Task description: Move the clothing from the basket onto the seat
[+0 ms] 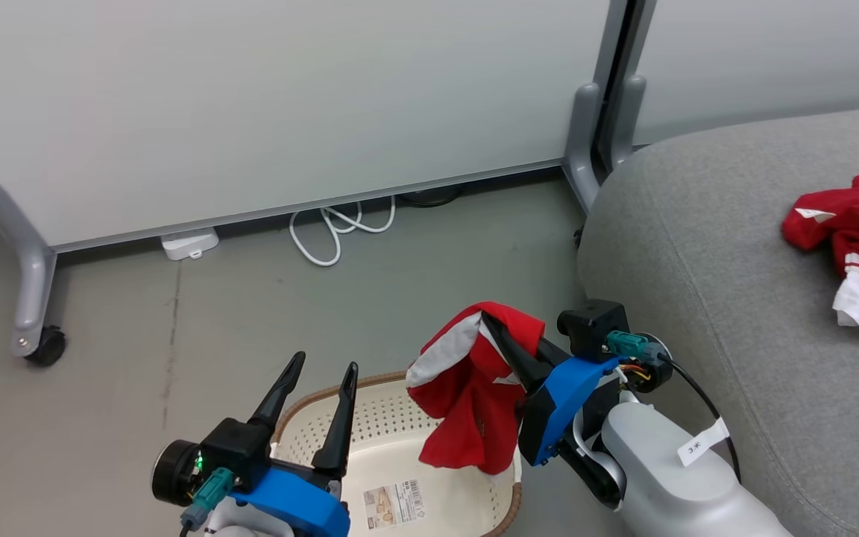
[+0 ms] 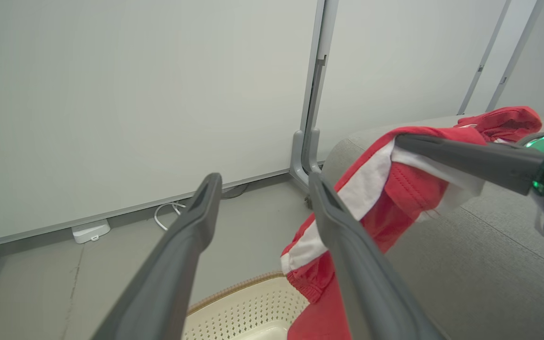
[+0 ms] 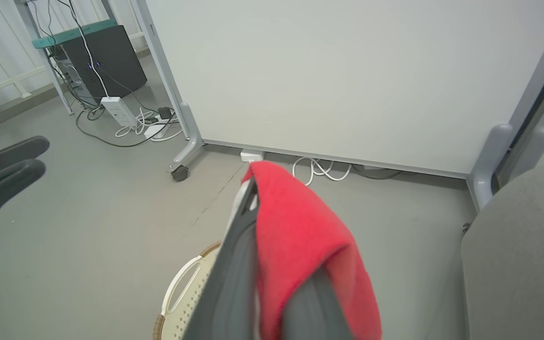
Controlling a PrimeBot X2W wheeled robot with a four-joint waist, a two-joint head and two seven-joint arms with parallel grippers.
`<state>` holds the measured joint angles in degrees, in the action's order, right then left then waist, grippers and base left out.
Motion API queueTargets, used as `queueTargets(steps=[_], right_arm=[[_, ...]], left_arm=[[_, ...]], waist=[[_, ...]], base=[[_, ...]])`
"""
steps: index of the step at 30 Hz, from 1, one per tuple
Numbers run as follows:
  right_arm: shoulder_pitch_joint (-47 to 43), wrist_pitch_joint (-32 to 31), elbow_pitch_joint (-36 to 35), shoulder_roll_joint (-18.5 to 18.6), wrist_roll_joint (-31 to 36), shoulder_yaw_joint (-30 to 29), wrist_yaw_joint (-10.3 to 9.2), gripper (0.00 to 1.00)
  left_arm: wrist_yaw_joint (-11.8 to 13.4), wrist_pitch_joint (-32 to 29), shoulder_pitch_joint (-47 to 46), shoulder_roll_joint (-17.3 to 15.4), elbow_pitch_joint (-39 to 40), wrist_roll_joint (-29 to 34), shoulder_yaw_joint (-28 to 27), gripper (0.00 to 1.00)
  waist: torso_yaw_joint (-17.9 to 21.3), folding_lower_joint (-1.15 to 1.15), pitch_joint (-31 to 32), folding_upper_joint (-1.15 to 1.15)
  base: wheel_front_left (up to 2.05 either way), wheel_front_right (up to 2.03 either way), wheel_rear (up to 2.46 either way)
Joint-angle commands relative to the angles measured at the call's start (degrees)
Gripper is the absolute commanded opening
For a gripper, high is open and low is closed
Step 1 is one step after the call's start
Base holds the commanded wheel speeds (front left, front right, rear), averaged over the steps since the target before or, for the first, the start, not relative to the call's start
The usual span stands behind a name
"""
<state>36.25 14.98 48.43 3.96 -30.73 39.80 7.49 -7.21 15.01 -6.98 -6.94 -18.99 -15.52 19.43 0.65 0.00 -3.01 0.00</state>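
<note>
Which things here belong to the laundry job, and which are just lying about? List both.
Job: red garment held in the right gripper; basket; seat; red-and-white pile already on it.
Lying about: white cable; white box; partition panel; caster.

We see a grey floor (image 1: 250,313) carrying the cream basket (image 1: 388,418), which stands just beside the big grey seat (image 1: 735,261). Farther back on the floor lie a looped white cable (image 1: 329,231) and a small white box (image 1: 189,243) (both at the foot of the partition (image 1: 288,112)). A black caster (image 1: 47,347) rests at the left. On the seat, toward the right of our head view, lies a heap of red and white clothing (image 1: 858,224).
</note>
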Motion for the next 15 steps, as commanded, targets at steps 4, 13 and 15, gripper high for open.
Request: queueTargets(steps=[4, 13, 15], right_arm=[[-0.23, 0.30, -0.42, -0.06, 0.00, 0.13, 0.01, 0.00], [0.17, 0.30, -0.93, -0.17, -0.15, -0.34, 0.01, 0.00], [0.08, 0.31, -1.07, -0.09, -0.05, -0.69, 0.01, 0.00]], left_arm=[[-0.44, 0.25, -1.32, -0.44, -0.02, -0.48, 0.59, 1.00], [-0.44, 0.22, -2.19, -0.91, -0.29, -1.02, 1.19, 1.00], [-0.44, 0.22, -2.36, -0.98, -0.30, -1.01, 1.35, 1.00]], waist=[[2.52, 0.00, -0.38, 0.00], [9.72, 0.00, -1.15, 0.00], [11.36, 0.00, -1.40, 0.00]], base=[[0.00, 0.00, 0.00], [0.00, 0.00, 0.00], [0.00, 0.00, 0.00]])
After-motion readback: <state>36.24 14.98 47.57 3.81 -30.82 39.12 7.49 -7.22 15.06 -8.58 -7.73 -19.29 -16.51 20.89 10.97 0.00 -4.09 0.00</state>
